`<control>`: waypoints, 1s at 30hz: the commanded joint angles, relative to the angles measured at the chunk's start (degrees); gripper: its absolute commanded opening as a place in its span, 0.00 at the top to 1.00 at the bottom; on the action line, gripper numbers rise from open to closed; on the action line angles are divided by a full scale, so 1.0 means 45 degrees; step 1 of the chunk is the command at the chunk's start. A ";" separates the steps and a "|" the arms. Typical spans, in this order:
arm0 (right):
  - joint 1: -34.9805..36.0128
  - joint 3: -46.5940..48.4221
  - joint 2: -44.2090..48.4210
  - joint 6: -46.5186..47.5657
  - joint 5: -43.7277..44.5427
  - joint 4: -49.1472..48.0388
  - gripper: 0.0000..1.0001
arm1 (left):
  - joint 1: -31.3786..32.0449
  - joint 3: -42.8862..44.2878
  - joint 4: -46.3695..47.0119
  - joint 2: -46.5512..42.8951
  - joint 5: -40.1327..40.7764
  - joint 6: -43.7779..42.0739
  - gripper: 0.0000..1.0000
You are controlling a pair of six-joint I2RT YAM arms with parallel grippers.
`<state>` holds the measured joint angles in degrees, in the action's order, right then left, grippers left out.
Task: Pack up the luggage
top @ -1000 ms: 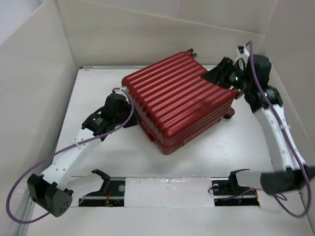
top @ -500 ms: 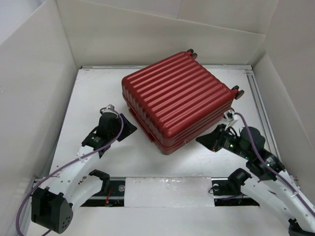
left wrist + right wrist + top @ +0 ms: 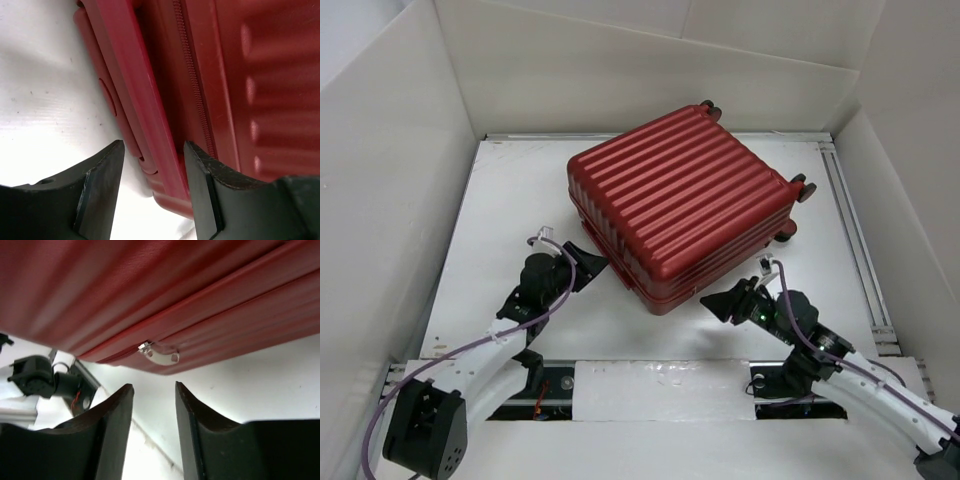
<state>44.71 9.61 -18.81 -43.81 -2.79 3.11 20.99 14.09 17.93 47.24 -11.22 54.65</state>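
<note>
The large dark-red ribbed hard-shell suitcase [image 3: 680,205] lies shut and flat on the white surface [image 3: 500,210], turned at a slant, toward the far middle. Its far corner comes near the back of the white panel walls [image 3: 390,200] that close in three sides. Its small dark wheels [image 3: 801,186] point to the far right, near a metal rail [image 3: 850,230] along the right edge. The widest bare room is on the left, between the shell and the left wall. A narrower strip runs along the near edge, and both arms work in it.

The left arm reaches forward low from its base, its wrist bent toward the suitcase's near-left side. The left hand [image 3: 584,262] sits just beside that side. Its fingers stand partly apart and hold nothing, and the wrist view shows the red rim and zipper line [image 3: 192,85] past the tips.

The right arm lies low across the near right, its forearm angled inward. The right hand [image 3: 720,300] is near the suitcase's near-right side, partly spread and empty. A small silver zipper pull [image 3: 159,354] hangs ahead of its tips, apart from them.
</note>
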 commanded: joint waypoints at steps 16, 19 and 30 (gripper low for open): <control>0.1978 0.0209 -0.4024 0.2586 0.2455 -0.5339 0.50 | 0.0374 -0.0962 0.6659 0.3212 -0.0496 -0.0426 0.60; 0.1979 0.0520 -0.4608 0.2588 0.2687 -0.5341 0.50 | 0.0511 -0.0962 0.6503 0.3058 -0.0494 -0.0660 0.64; 0.1979 0.0639 -0.5643 0.2724 0.4507 -0.6178 0.58 | 0.0511 -0.0573 0.6347 0.3600 -0.2054 -0.1773 0.69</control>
<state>53.74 10.07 -42.50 -33.08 12.95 -19.03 22.76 9.43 43.03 61.78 -14.44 49.84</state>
